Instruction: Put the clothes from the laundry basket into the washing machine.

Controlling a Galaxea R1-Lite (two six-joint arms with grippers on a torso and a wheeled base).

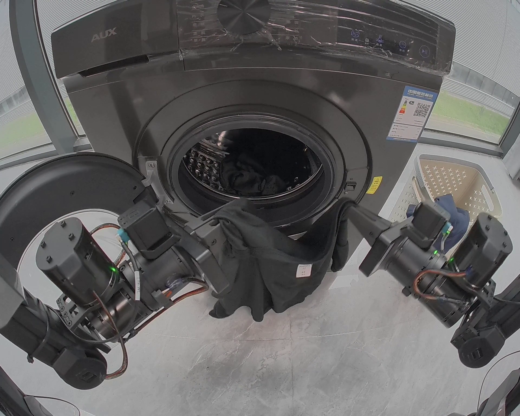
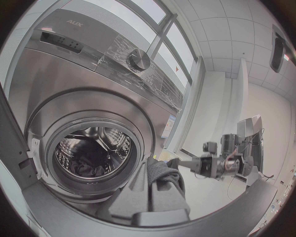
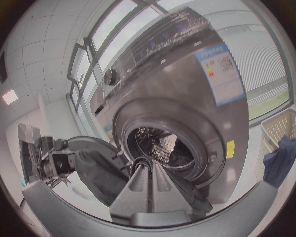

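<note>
While both grippers pinch it, a black garment [image 1: 271, 254] of soft, matte knit hangs stretched like a hammock just in front of the washing machine [image 1: 135, 108], at six o'clock from the round drum mouth [image 1: 336, 157] in the head view. The left gripper [image 1: 219, 238] is clamped on the cloth's edge at about seven o'clock from the mouth, its two flat, wedge-shaped fingers pressed together on a ribbed fold. The right gripper [image 1: 353, 209] is likewise closed on the opposite edge at about four o'clock, with a rolled hem bunched at its tips. Between them the fabric sags in loose folds with a small white tag [image 1: 303, 270] on its face. Whether its lowest edge touches the floor [image 1: 336, 357], polished pale grey stone-look tile, I cannot tell. The machine is smooth dark grey metal with a round control dial [image 1: 244, 13] under crinkled plastic film [image 1: 325, 27]. Inside the mouth the perforated steel drum [image 1: 203, 162] glints, and dark clothes [image 1: 249, 179] lie crumpled at its bottom. The round door [image 1: 59, 184] stands swung open at nine o'clock from the mouth. At three o'clock the cream plastic laundry basket [image 1: 460, 179], its walls pierced with small holes, stands just beside the machine with a navy garment [image 1: 460, 221] slumped over its near rim
</note>
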